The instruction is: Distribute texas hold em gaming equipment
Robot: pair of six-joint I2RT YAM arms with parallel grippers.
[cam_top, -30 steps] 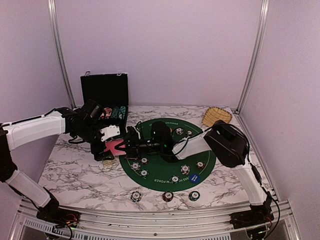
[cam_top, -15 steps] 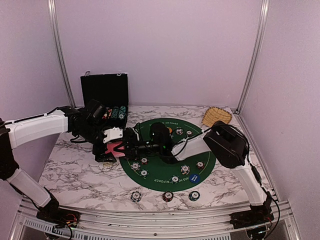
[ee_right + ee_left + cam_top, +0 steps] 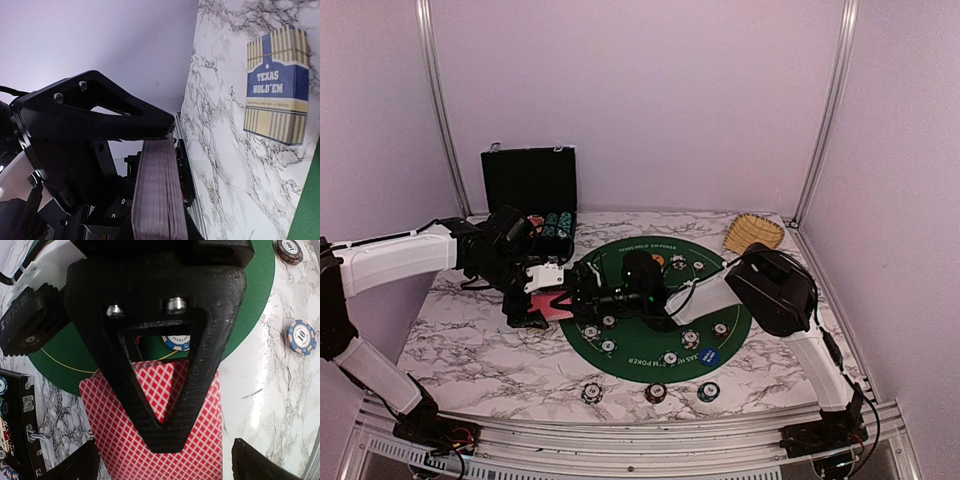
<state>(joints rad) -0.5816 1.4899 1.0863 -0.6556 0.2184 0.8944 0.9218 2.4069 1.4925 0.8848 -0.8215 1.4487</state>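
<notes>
A card deck (image 3: 150, 450) is clamped in the right claw (image 3: 568, 298); the left claw (image 3: 165, 469) is spread wide toward it; chips (image 3: 690, 338) are strewn to its right; bare marble table (image 3: 470, 350) is left at lower left.

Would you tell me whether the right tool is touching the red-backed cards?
Touching. Right wrist view shows the right tool pressed directly onto the red-backed cards.

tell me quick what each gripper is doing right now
left gripper: open, holding nothing, above the deck of red-backed cards
right gripper: closed on that deck
</notes>
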